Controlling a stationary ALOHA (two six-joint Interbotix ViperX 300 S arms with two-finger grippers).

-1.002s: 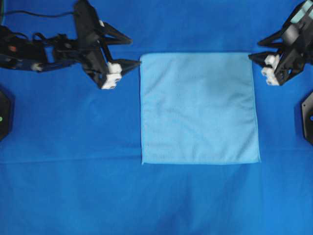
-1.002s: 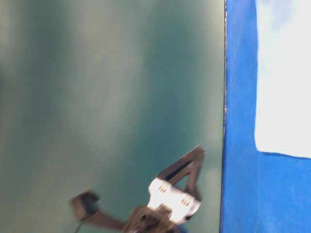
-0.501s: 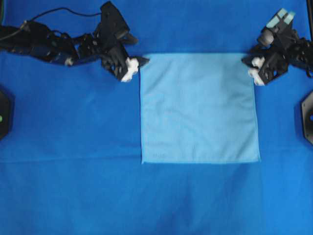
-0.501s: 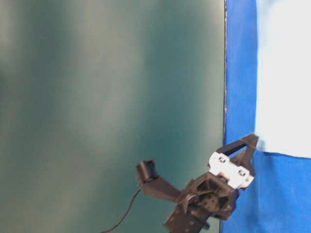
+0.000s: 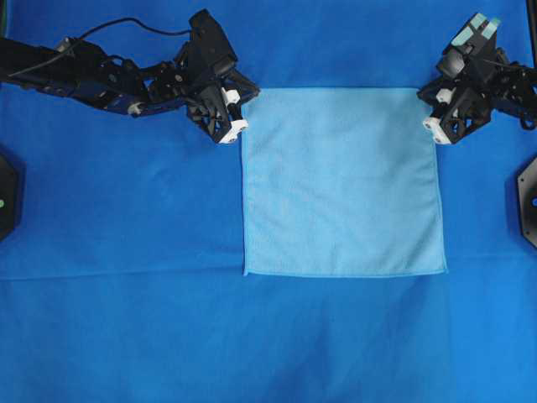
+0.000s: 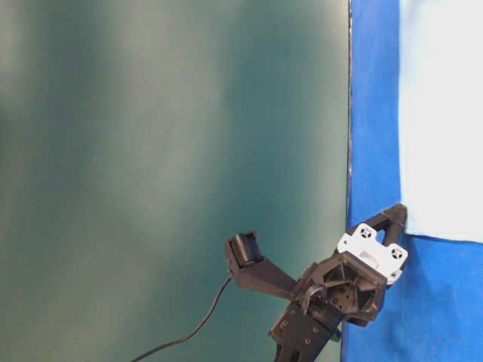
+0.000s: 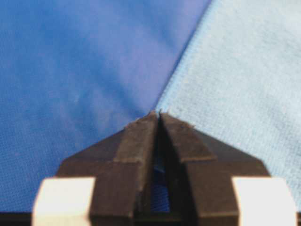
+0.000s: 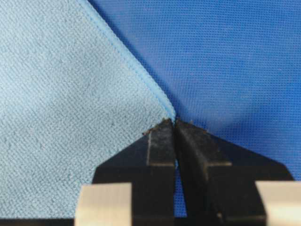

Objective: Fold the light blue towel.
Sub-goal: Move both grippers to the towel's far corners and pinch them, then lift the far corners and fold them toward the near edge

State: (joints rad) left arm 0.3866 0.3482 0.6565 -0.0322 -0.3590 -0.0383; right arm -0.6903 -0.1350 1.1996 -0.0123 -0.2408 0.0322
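Observation:
The light blue towel (image 5: 340, 180) lies flat and square on the royal-blue table covering (image 5: 126, 210). My left gripper (image 5: 250, 92) is at the towel's far left corner, its fingers pressed together on the corner's tip (image 7: 158, 114). At the far right corner my right gripper (image 5: 424, 95) is likewise shut, and a sliver of pale cloth shows between its fingers (image 8: 174, 122). In the table-level view the left gripper (image 6: 400, 215) touches the towel (image 6: 441, 113) at its corner. The towel (image 7: 235, 70) (image 8: 61, 94) fills one side of each wrist view.
The table covering (image 6: 373, 113) spreads all round the towel. Black fixtures sit at the left edge (image 5: 7, 193) and right edge (image 5: 529, 201). A black cable (image 5: 126, 23) trails behind the left arm. A dark green wall (image 6: 166, 151) stands beyond the table edge.
Both grippers moved in from outside the towel to its far corners and went from wide open to shut there. The towel has stayed flat.

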